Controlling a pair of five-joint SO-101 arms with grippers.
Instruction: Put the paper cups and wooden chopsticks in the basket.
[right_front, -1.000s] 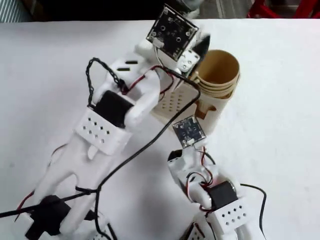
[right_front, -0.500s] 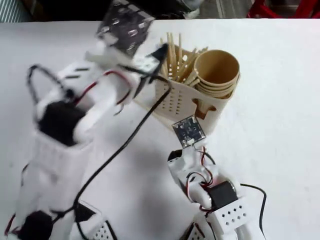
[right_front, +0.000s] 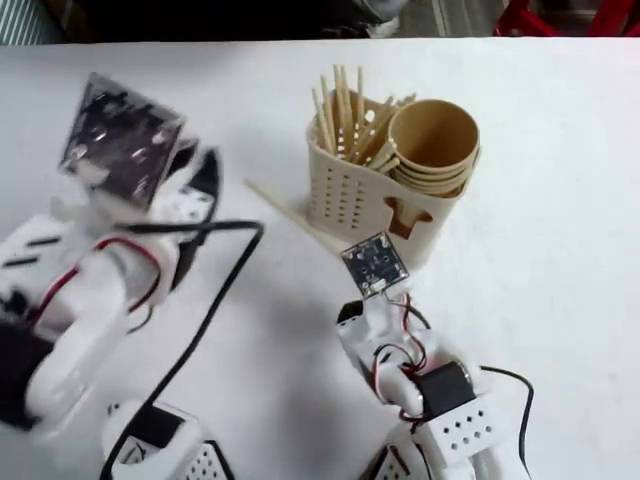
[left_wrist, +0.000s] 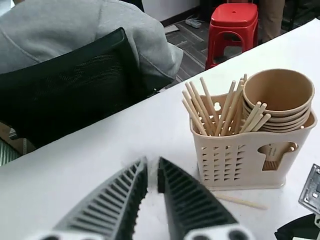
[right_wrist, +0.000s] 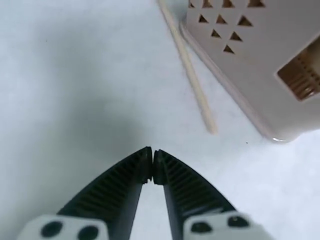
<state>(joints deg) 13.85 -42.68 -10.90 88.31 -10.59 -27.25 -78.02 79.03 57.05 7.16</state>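
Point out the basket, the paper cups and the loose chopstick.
basket (right_front: 345, 198), high view, perforated wall.
paper cups (right_front: 436, 132), high view, inside top cup.
loose chopstick (right_wrist: 190, 75), right wrist view, mid-shaft.

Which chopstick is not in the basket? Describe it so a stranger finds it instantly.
On the white table stands a beige perforated basket. At its foot lies one wooden chopstick; unlike the upright bundle inside, it lies flat, alone.

White printed arms (right_front: 95, 300), black ribbed fingers (right_wrist: 112, 190), black servos (right_front: 446, 388), red-and-black cables (right_front: 212, 305), perforated housings (right_front: 462, 430)
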